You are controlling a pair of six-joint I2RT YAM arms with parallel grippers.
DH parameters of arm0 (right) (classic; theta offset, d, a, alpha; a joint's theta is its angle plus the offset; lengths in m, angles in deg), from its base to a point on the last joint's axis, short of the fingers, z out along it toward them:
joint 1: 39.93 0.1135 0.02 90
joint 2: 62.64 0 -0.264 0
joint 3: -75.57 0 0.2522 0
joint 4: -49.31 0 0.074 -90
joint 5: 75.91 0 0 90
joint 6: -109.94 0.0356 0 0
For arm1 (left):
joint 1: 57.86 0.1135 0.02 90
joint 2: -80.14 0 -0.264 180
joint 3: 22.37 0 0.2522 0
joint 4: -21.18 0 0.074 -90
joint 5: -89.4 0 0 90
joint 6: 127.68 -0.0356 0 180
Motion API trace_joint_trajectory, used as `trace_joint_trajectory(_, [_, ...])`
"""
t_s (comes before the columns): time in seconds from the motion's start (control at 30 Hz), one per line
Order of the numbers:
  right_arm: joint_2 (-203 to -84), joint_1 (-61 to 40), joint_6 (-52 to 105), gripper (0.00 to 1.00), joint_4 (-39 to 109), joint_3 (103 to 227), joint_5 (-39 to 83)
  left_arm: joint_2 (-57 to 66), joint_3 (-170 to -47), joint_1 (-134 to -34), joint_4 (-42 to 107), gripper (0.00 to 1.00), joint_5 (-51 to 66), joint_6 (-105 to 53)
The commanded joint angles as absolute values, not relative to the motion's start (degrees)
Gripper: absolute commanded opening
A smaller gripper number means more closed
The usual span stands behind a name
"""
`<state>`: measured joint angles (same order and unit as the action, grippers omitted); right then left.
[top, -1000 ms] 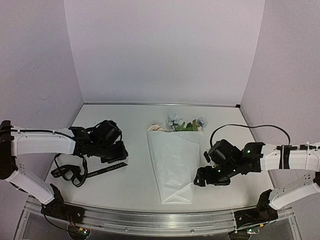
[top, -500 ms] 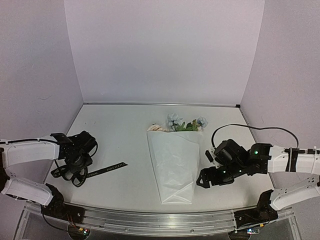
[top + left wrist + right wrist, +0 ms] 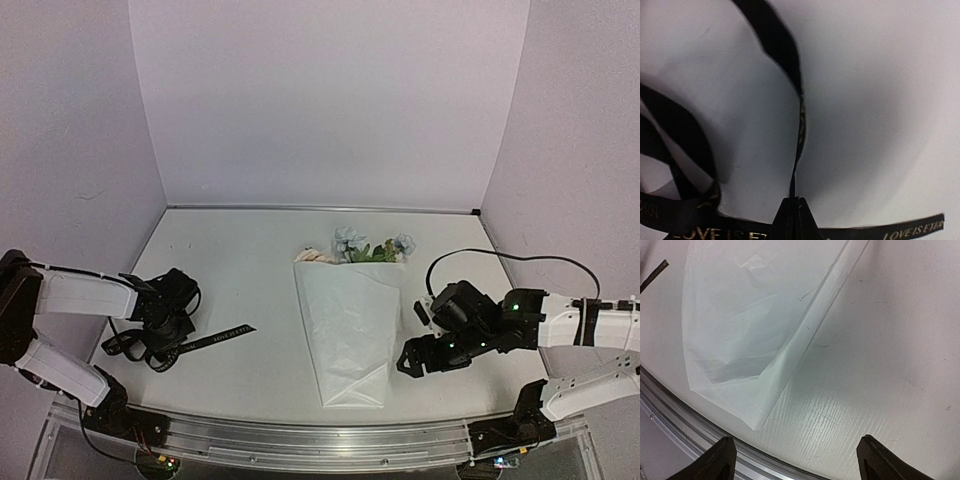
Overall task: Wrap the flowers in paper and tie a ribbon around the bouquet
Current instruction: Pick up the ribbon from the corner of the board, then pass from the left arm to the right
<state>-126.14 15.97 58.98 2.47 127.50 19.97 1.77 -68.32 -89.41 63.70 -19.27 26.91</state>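
White table (image 3: 250,250) fills the view, and dead centre lies the bouquet (image 3: 348,320), a cone of white paper (image 3: 740,315), wide end at twelve o'clock, point at six. The right gripper (image 3: 797,457) hangs low at the cone's four o'clock, fingers spread wide, nothing between them, just beside the paper's edge. Over at eight o'clock, the left gripper (image 3: 796,205) is down on the ribbon (image 3: 215,338), fingertips pinched on a black strand, loops heaped around it, one lettered tail lying flat toward three. Smallest of all are the flowers (image 3: 362,247), cream-pink and pale blue, peeking out at the cone's twelve.
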Motion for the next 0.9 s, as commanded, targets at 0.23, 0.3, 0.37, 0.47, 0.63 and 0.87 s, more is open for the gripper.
trace_joint_trajectory(0.23, [-125.3, 15.9, 47.3, 0.86, 6.5, 132.1, 17.6, 15.5, -79.0, -101.4, 42.8, 0.00, 11.4, -0.9])
trace_joint_trajectory(0.3, [-125.8, 15.9, 44.7, 0.87, 8.3, 133.3, 17.7, 14.4, -82.1, -105.5, 40.4, 0.00, 17.7, -3.6])
trace_joint_trajectory(0.37, [-126.5, 15.9, 42.3, 0.87, 9.5, 134.8, 17.6, 12.5, -85.9, -109.4, 39.3, 0.00, 22.7, -6.2])
trace_joint_trajectory(0.47, [-128.0, 15.9, 39.8, 0.87, 10.9, 137.3, 18.7, 10.8, -87.6, -110.9, 34.7, 0.00, 30.5, -7.3])
trace_joint_trajectory(0.63, [-132.0, 16.0, 41.6, 0.85, 17.7, 139.6, 25.0, 10.8, -89.7, -110.9, 30.4, 0.00, 25.5, -5.0])
trace_joint_trajectory(0.87, [-137.9, 18.0, 42.5, 0.84, 29.1, 142.1, 27.4, 5.7, -94.4, -110.9, 27.7, 0.00, 26.5, 1.0])
